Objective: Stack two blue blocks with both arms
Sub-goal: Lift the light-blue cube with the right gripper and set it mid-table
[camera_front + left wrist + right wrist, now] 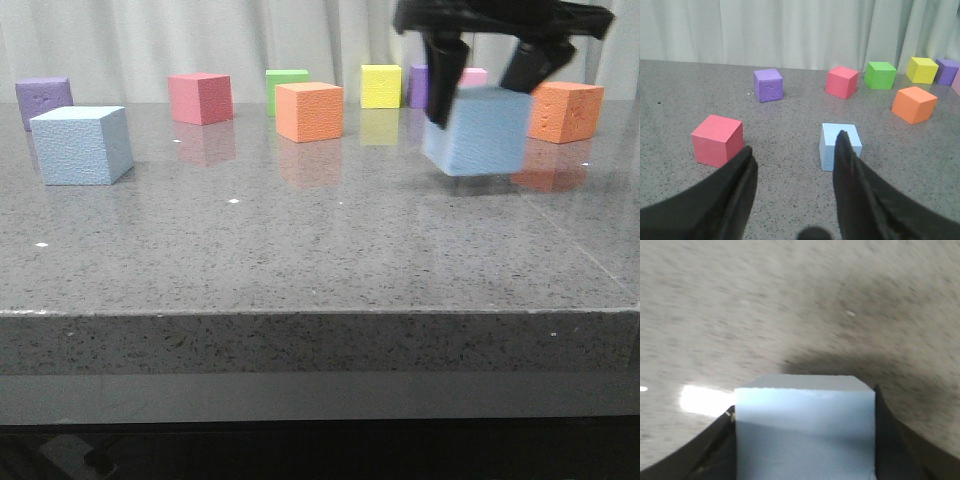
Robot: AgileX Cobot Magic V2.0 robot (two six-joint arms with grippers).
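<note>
The right gripper (487,85) has its jaws clenched on 1 blue block (478,130), held tilted just above the worktop (320,260). The other blue block (82,145) rests at the far left, ahead of the left gripper (795,165), whose jaws are half open

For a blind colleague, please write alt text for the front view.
The right claw holds a blue block tilted above the grey table. A second blue block sits far left, with other coloured cubes behind.
</note>
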